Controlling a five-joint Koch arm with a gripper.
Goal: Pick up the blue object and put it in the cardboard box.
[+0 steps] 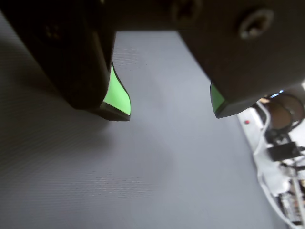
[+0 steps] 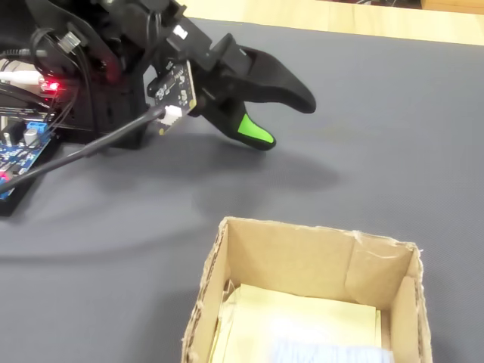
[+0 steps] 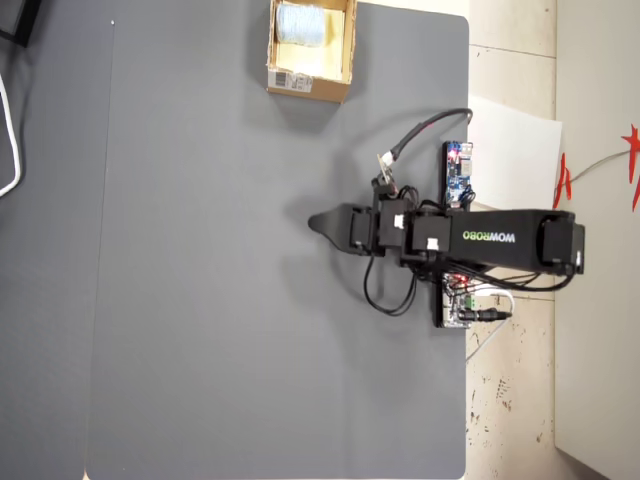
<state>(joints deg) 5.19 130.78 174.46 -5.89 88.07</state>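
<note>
Grey mat, circuit board beside arm.

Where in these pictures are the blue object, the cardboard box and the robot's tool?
blue object [image 3: 298, 24]: overhead view, its pale striped top, inside the box.
cardboard box [image 2: 302, 261]: fixed view, inner back wall.
tool [image 1: 169, 107]: wrist view, gap between its green-padded tips.

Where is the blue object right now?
The blue object lies inside the cardboard box at the top of the overhead view, well away from the open, empty gripper.
</note>
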